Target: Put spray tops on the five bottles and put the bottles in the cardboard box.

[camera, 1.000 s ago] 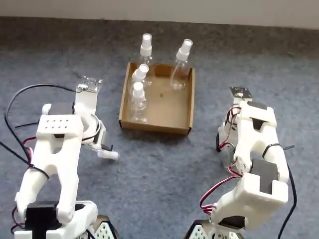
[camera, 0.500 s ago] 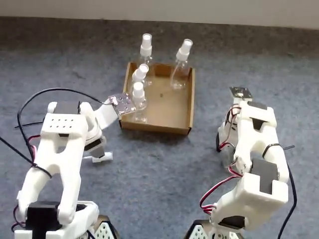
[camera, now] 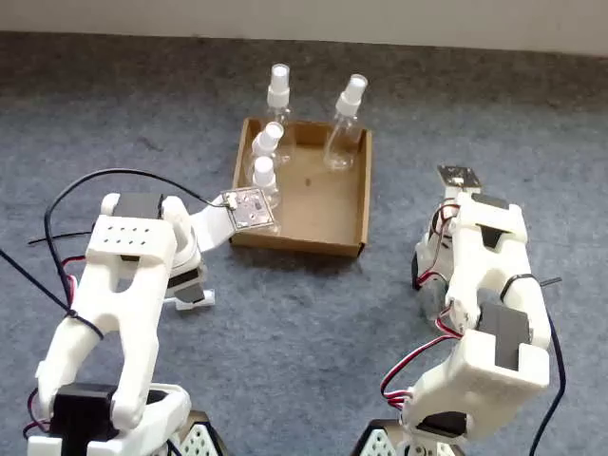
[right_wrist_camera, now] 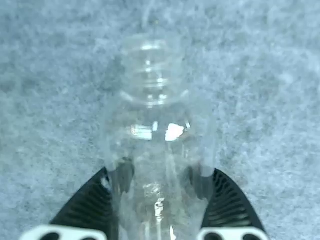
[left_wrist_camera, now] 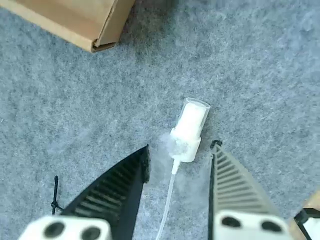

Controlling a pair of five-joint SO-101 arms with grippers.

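Observation:
A loose white spray top (left_wrist_camera: pixel 189 131) lies on the grey carpet, its thin tube running back between the fingers of my left gripper (left_wrist_camera: pixel 179 155), which is open and straddles it without touching. In the high view this gripper (camera: pixel 190 285) is low on the carpet by the spray top (camera: pixel 203 297), just left of the cardboard box (camera: pixel 313 204). My right gripper (right_wrist_camera: pixel 160 175) is shut on a clear bottle (right_wrist_camera: pixel 154 125) whose threaded neck is bare. Several clear bottles with spray tops (camera: pixel 263 173) stand in the box.
The box's front corner (left_wrist_camera: pixel 75 20) lies close beyond the left gripper. The right arm (camera: pixel 484 275) is folded to the right of the box. Black cables (camera: pixel 66 199) loop beside the left arm. Open carpet lies between the two arms.
The left arm's wrist has swung right toward the box's front left corner, with its gripper staying low by the spray top. The right arm has not moved.

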